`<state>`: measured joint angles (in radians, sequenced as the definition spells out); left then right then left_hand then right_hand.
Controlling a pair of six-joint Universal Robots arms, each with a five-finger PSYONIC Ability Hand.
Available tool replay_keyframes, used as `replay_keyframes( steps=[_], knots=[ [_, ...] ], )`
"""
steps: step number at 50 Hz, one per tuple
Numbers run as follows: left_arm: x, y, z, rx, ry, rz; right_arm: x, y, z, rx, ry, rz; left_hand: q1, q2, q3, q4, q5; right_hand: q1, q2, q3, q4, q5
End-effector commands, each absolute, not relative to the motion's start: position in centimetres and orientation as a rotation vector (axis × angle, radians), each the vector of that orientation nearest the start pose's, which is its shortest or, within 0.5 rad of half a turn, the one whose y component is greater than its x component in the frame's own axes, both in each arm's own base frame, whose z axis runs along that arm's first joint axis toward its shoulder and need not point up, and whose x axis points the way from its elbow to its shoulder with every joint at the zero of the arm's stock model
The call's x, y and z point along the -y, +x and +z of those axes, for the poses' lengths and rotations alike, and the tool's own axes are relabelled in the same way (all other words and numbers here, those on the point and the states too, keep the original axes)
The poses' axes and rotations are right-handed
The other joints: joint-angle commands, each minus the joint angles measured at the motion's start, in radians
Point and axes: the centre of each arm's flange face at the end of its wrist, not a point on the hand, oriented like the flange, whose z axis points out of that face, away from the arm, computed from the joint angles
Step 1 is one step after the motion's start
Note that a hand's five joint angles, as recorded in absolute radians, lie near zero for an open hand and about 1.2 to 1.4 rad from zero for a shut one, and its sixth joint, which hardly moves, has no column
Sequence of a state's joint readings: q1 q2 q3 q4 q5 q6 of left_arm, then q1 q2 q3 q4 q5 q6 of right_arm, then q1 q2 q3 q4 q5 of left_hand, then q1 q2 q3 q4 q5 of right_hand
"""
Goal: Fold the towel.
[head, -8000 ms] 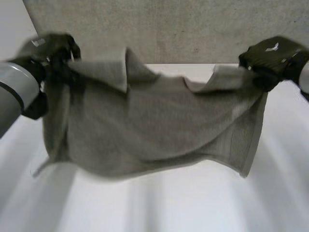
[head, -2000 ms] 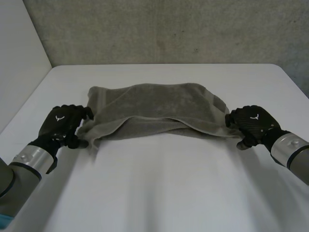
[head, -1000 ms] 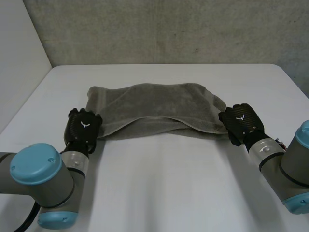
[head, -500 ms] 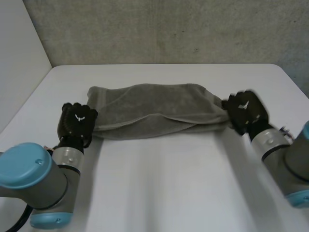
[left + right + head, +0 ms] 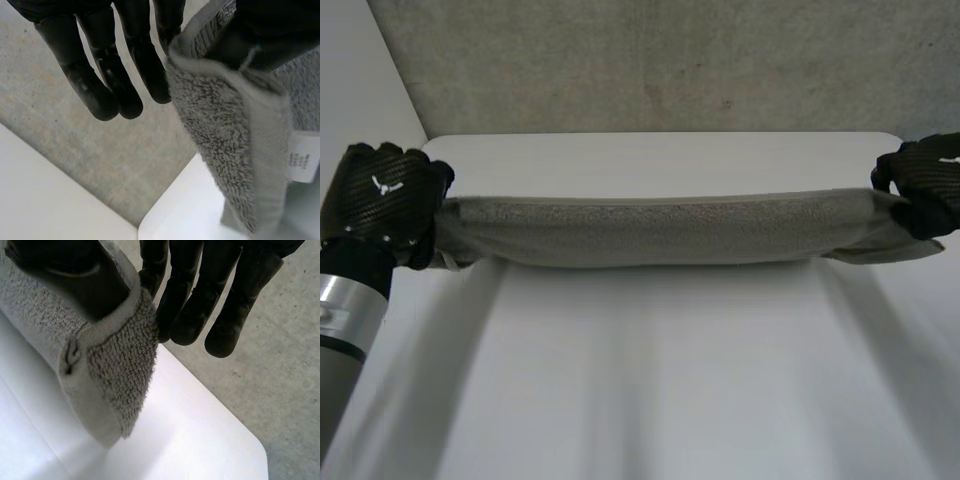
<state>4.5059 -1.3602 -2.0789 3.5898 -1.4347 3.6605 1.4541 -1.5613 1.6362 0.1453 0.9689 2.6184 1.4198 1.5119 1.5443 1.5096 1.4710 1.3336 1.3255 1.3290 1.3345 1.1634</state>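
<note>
Head view: towel point(image 5: 660, 232) stretched taut (folded band) between left hand point(image 5: 382, 200) and right hand point(image 5: 925, 185), above white table point(image 5: 650, 380). Each thumb pinches towel end against finger; other fingers straight.

White table point(image 5: 650, 390) — grey concrete wall point(image 5: 670, 60) behind.

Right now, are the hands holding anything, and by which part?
Yes, the towel, stretched between them. The left hand pinches one end and the right hand pinches the other.
</note>
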Motion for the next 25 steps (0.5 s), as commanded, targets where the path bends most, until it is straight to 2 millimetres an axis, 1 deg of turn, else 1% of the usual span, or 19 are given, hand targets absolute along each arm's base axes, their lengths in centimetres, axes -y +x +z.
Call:
replay_keyframes(
  steps=[1,5,7,8,10,11,12,13,14,15,16,17,18,19,20,21,22,24,25],
  knots=[
    [21.5,-19.7,27.4,-1.838,0.883,-2.327,28.4,15.4,30.5,-2.073,-1.017,-1.956,-0.024,-0.116,-0.148,-0.113,-0.249,0.063,0.071,0.067,0.062,0.058],
    [22.0,-19.5,27.1,-1.867,0.894,-2.304,28.6,15.5,30.3,-2.072,-1.028,-1.943,-0.024,-0.116,-0.148,-0.113,-0.249,0.063,0.071,0.067,0.062,0.058],
    [22.9,-19.4,25.4,-1.947,0.909,-2.237,29.0,15.5,29.9,-2.079,-1.036,-1.93,-0.024,-0.116,-0.148,-0.113,-0.249,0.063,0.071,0.067,0.062,0.058],
    [22.9,-19.4,25.4,-1.948,0.91,-2.237,29.0,15.5,29.9,-2.079,-1.036,-1.93,-0.024,-0.116,-0.148,-0.113,-0.249,0.063,0.071,0.067,0.062,0.058],
    [23.7,-19.2,24.1,-2.017,0.913,-2.174,29.8,15.6,28.7,-2.102,-1.066,-1.888,-0.024,-0.116,-0.148,-0.113,-0.249,0.063,0.071,0.067,0.062,0.058],
    [23.7,-19.2,24.1,-2.017,0.913,-2.174,29.8,15.6,28.7,-2.103,-1.066,-1.888,-0.024,-0.116,-0.148,-0.113,-0.249,0.063,0.071,0.067,0.062,0.058],
    [24.2,-19.0,23.6,-2.042,0.909,-2.15,30.0,15.7,28.3,-2.103,-1.095,-1.886,-0.024,-0.116,-0.148,-0.113,-0.249,0.063,0.071,0.067,0.062,0.058],
    [24.2,-19.0,23.6,-2.043,0.909,-2.15,30.0,15.7,28.3,-2.103,-1.095,-1.886,-0.024,-0.116,-0.148,-0.113,-0.249,0.063,0.071,0.067,0.062,0.058],
    [24.8,-18.9,23.5,-2.048,0.899,-2.141,30.4,15.8,28.3,-2.091,-1.135,-1.901,-0.024,-0.116,-0.148,-0.113,-0.249,0.063,0.071,0.067,0.062,0.058],
    [25.5,-18.8,23.8,-2.027,0.89,-2.154,30.8,15.9,28.5,-2.068,-1.177,-1.929,-0.024,-0.116,-0.148,-0.113,-0.249,0.063,0.071,0.067,0.062,0.058],
    [25.5,-18.8,23.8,-2.027,0.89,-2.154,30.9,15.9,28.5,-2.067,-1.177,-1.93,-0.024,-0.116,-0.148,-0.113,-0.249,0.063,0.071,0.067,0.062,0.058],
    [26.5,-18.9,23.8,-2.03,0.888,-2.152,31.5,16.2,28.6,-2.044,-1.213,-1.957,-0.024,-0.116,-0.148,-0.113,-0.249,0.063,0.071,0.067,0.062,0.058],
    [27.8,-19.1,24.2,-2.014,0.883,-2.164,32.6,16.7,28.9,-2.002,-1.239,-1.993,-0.024,-0.116,-0.148,-0.113,-0.249,0.063,0.071,0.067,0.062,0.058],
    [27.8,-19.1,24.2,-2.014,0.883,-2.164,32.6,16.7,28.9,-2.002,-1.239,-1.994,-0.024,-0.116,-0.148,-0.113,-0.249,0.063,0.071,0.067,0.062,0.058],
    [29.3,-19.3,25.4,-1.966,0.863,-2.206,33.8,17.6,29.6,-1.933,-1.264,-2.062,-0.024,-0.116,-0.148,-0.113,-0.249,0.063,0.071,0.067,0.062,0.058],
    [30.6,-19.6,27.4,-1.894,0.842,-2.273,34.9,18.7,31.1,-1.836,-1.272,-2.179,-0.024,-0.116,-0.148,-0.113,-0.249,0.063,0.071,0.067,0.062,0.058],
    [30.6,-19.6,27.4,-1.893,0.841,-2.274,34.9,18.7,31.2,-1.835,-1.272,-2.18,-0.024,-0.116,-0.148,-0.113,-0.249,0.063,0.071,0.067,0.062,0.058],
    [32.2,-20.5,32.4,-1.696,0.779,-2.444,36.4,20.4,35.0,-1.61,-1.162,-2.478,-0.024,-0.116,-0.148,-0.113,-0.249,0.063,0.071,0.067,0.062,0.058],
    [32.2,-20.5,32.4,-1.695,0.779,-2.444,36.4,20.4,35.0,-1.609,-1.162,-2.48,-0.024,-0.116,-0.148,-0.113,-0.249,0.063,0.071,0.067,0.062,0.058]
  ],
)
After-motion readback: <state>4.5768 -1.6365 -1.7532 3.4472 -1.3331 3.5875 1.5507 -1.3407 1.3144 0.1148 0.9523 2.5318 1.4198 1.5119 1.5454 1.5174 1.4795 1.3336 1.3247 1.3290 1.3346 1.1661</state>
